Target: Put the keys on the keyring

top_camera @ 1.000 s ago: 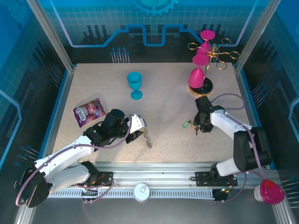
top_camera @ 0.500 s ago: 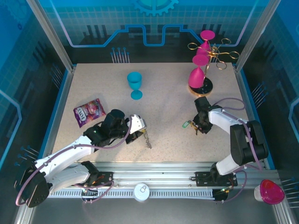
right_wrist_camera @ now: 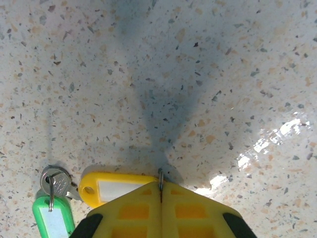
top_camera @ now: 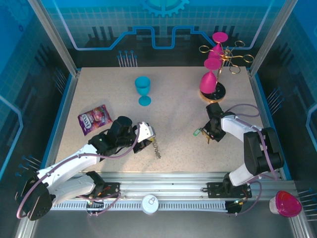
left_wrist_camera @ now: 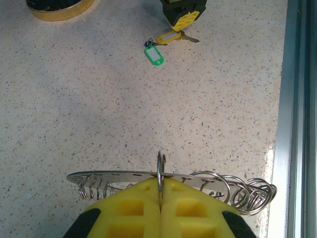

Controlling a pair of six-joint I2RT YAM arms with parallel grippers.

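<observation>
Left gripper (left_wrist_camera: 160,187) is pinching fully closed on the dark grey, frilly-edged metal keyring (left_wrist_camera: 208,181), presenting it near the speckled table's (left_wrist_camera: 99,109) front edge. Right gripper (right_wrist_camera: 161,188) is clamping shut on the small metal keys (right_wrist_camera: 58,182) with green and yellow tags, by their thin ring, likely for threading.

We see the right gripper (right_wrist_camera: 161,187) now pressed shut, its yellow pads (right_wrist_camera: 198,210) meeting on a thin metal ring of the keys (right_wrist_camera: 58,184); a second ago its jaws stood apart. From above, the right arm (top_camera: 257,148) has its elbow swung toward nine o'clock, further in over the counter (top_camera: 173,109), and its wrist has edged slightly toward twelve o'clock.
</observation>
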